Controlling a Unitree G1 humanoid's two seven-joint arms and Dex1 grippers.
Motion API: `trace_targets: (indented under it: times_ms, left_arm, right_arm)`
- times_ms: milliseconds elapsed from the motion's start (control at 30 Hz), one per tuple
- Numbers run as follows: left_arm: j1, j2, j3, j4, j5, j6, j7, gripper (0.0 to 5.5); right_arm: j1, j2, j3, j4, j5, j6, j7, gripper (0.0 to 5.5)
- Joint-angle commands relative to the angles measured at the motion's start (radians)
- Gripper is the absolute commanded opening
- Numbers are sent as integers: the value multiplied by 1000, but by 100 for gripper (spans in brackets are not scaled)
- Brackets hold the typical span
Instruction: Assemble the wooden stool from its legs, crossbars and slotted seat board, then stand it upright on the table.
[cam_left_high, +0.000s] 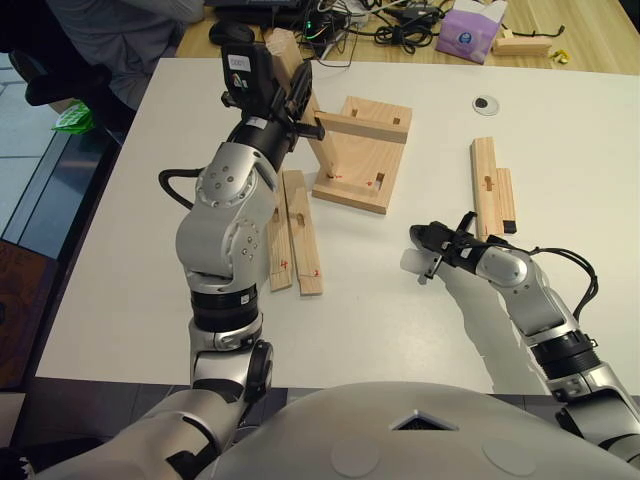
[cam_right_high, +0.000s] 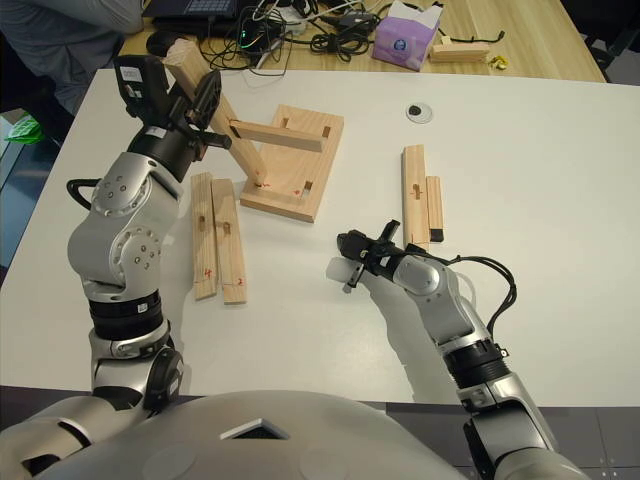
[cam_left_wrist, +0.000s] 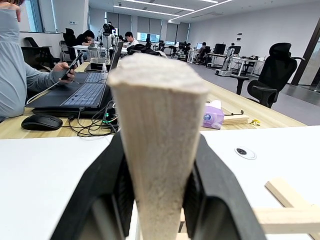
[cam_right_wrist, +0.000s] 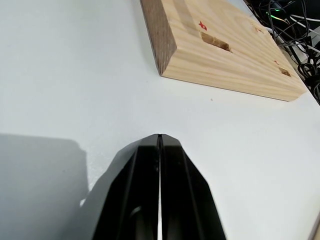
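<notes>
Across the head view, you have the seat board (cam_left_high: 358, 168) lying flat near the middle of the white table (cam_left_high: 560, 150), slots up. One leg (cam_left_high: 322, 155) stands tilted out of its left edge, and a crossbar (cam_left_high: 362, 127) runs from that leg over the board. Your left gripper (cam_left_high: 288, 78) pinches the leg's upper end, close to the table's far edge, where cables and a tissue box (cam_left_high: 470, 30) lie on the desk beyond. Two loose legs (cam_left_high: 298, 232) lie side by side just left of the board, partly under your left arm. To the right, well apart from the board, a slotted leg (cam_left_high: 485, 185) lies touching a shorter piece (cam_left_high: 506, 198). Your right gripper (cam_left_high: 420, 236) sits low over the bare strip between the board and those two pieces, jaws pressed together. Bare table runs from there to the near edge and the right edge. A small round cap (cam_left_high: 486, 103) sits in the table farther back.

On the left wrist view, the leg's rounded end rises between the black fingers (cam_left_wrist: 100, 200), which clamp it on both sides. The crossbar's end shows low beside it, and a mouse (cam_left_wrist: 41, 121) lies past the table's far edge.

On the right wrist view, the fingers meet tip to tip, holding nothing, just above the table. The board's corner lies ahead, apart from them, with two slots visible.
</notes>
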Motion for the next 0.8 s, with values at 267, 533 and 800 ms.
trace_targets:
  times_ms: [267, 533, 800]
  left_arm:
    - [63, 35, -54, 60, 63, 48, -8, 103]
    - [160, -30, -5, 26, 50, 120, 71, 103]
    - [87, 33, -27, 81, 42, 144, 10, 103]
  right_arm:
    - [0, -6, 19, 15, -13, 21, 25, 0]
    - [-6, -17, 25, 47, -43, -10, 6, 0]
    - [-18, -1, 32, 67, -52, -22, -7, 0]
